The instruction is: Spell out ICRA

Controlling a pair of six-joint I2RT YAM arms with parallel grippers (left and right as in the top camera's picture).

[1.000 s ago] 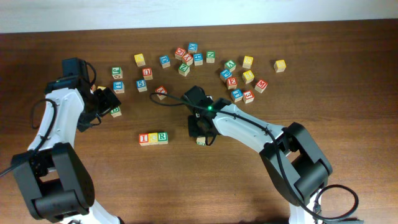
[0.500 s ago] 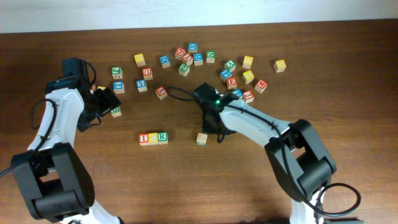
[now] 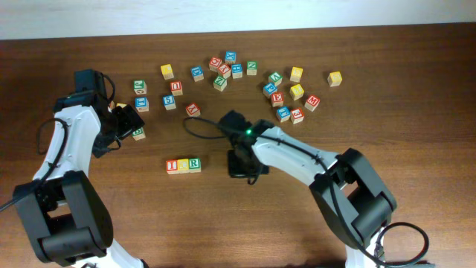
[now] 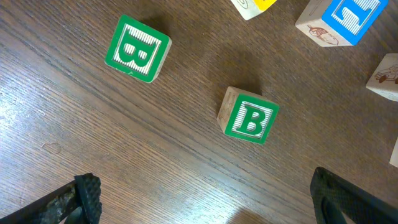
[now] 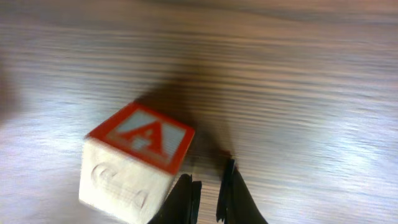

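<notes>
Three cubes stand in one row on the counter [image 3: 387, 89], touching side by side: the I cube [image 3: 172, 165], a yellow middle cube [image 3: 183, 165] whose letter is too small to read, and the R cube [image 3: 194, 164]. From overhead, the right arm [image 3: 297, 155] reaches in from 4 o'clock, and its wrist sits at 3 o'clock of that row, a little apart from the R cube.

The fourth piece, the A cube [image 5: 138, 163], is hidden under that wrist from above. The right wrist view shows it resting on the counter with its red A facing sideways, at 10 o'clock of the fingertips. The right jaws are closed on nothing, with only a thin slit between them. The blurred picture suggests the cube lies just beside them, perhaps brushing one finger.

The left arm [image 3: 74, 138] hangs over the counter's 9 o'clock side. The left jaws are spread wide and empty, and below them lie two cubes: a green B cube [image 4: 249, 116] and a second green B cube [image 4: 137, 48] at its 10 o'clock, well apart.

Toward 12 o'clock, roughly two dozen loose cubes [image 3: 277, 98] are scattered in three loose groups.
</notes>
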